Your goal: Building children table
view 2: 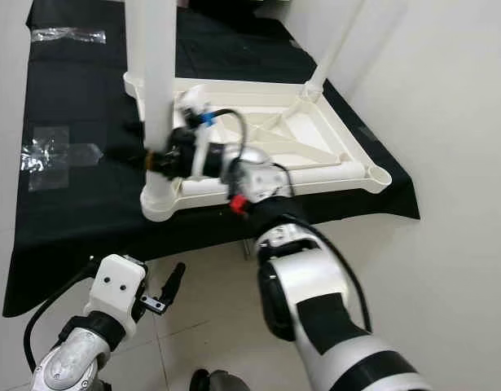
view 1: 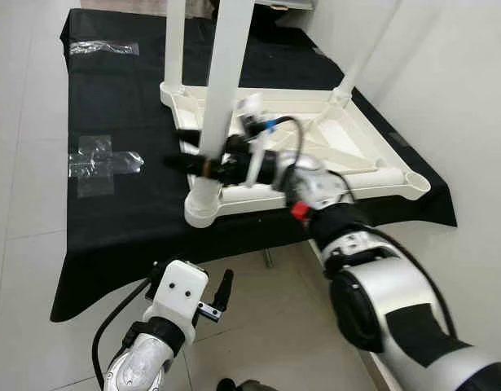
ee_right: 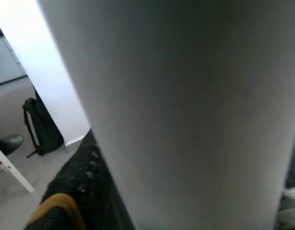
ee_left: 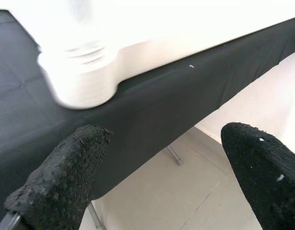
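A white plastic table top [view 1: 364, 155] lies upside down on the black cloth [view 1: 120, 106]. Three white legs stand in its corner sockets; the nearest leg [view 1: 221, 73] rises from the front-left socket [view 1: 203, 204]. My right gripper [view 1: 193, 163] is shut on that nearest leg just above the socket. The leg [ee_right: 185, 110] sits close against the black finger [ee_right: 85, 187] in the right wrist view. My left gripper [view 1: 221, 295] hangs open below the cloth's front edge, holding nothing; its fingers [ee_left: 61, 177] frame the cloth's edge and the floor.
Clear tape patches [view 1: 99, 163] are stuck on the cloth to the left. The front-right socket [view 1: 415, 181] holds no leg. A white wall [view 1: 462, 90] rises on the right. Pale tiled floor [view 1: 258, 326] lies below. A black bag [ee_right: 39, 127] leans against a wall.
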